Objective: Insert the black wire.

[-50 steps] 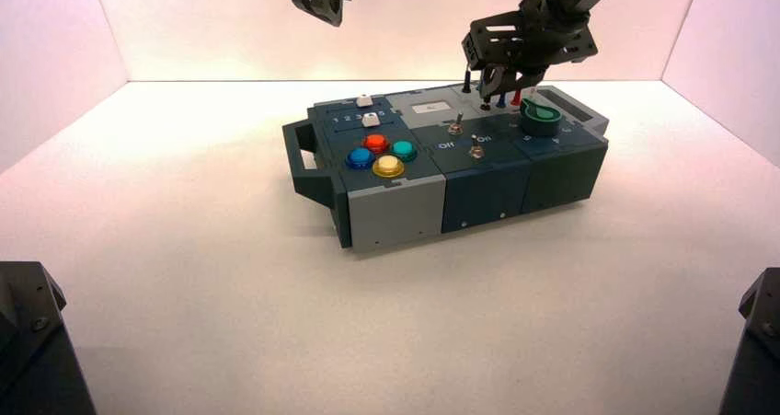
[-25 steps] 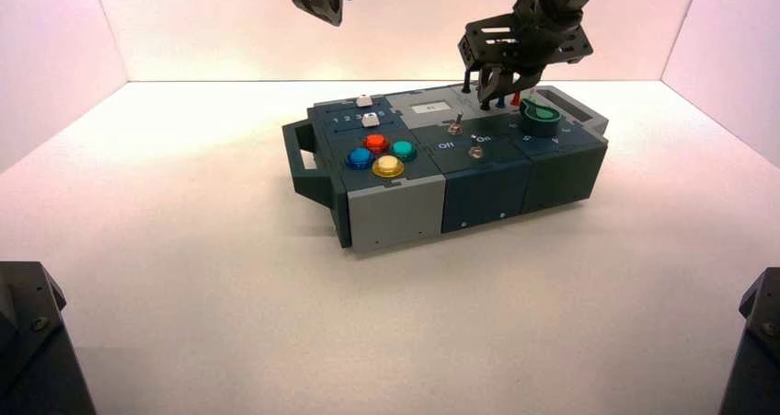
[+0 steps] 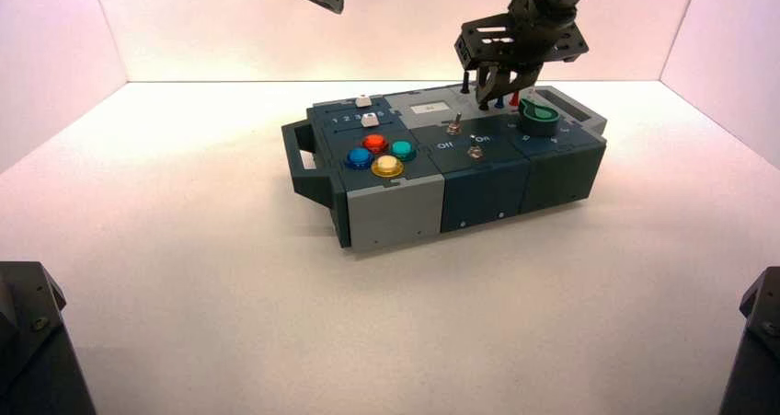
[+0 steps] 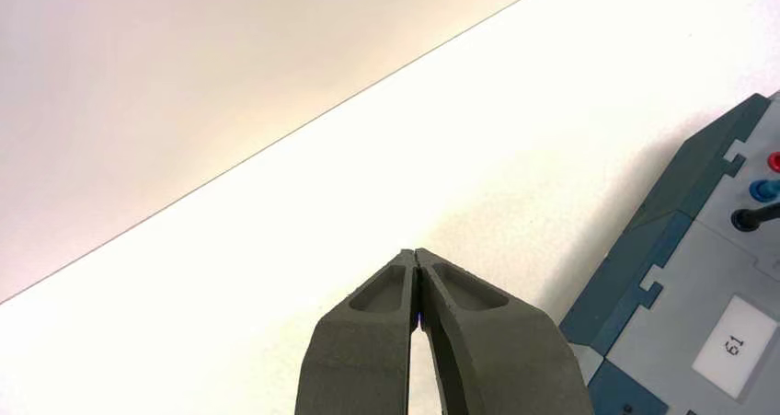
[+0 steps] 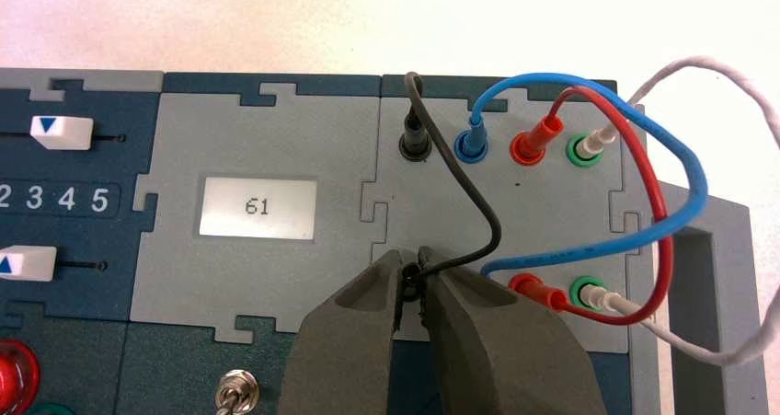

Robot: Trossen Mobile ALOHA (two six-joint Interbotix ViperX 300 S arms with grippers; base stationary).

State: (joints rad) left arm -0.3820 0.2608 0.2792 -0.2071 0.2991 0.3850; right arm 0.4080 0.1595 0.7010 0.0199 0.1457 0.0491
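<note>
The right gripper (image 5: pixel 416 272) is over the box's socket panel (image 5: pixel 515 194), its fingers parted a little, pinching the near end of the black wire (image 5: pixel 485 214) between the tips. That wire loops back to a black plug (image 5: pixel 415 137) in the far row, beside the blue one (image 5: pixel 472 142). The left gripper (image 4: pixel 415 254) waits beyond the box, pressed shut on nothing.

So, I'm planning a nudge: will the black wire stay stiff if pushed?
Probably not: the black wire is thin and already bends in a loop, so it should flex. Its arch stands unsupported, so it may spring back somewhat. The seated plug looks straight and likely stiffer.
</note>
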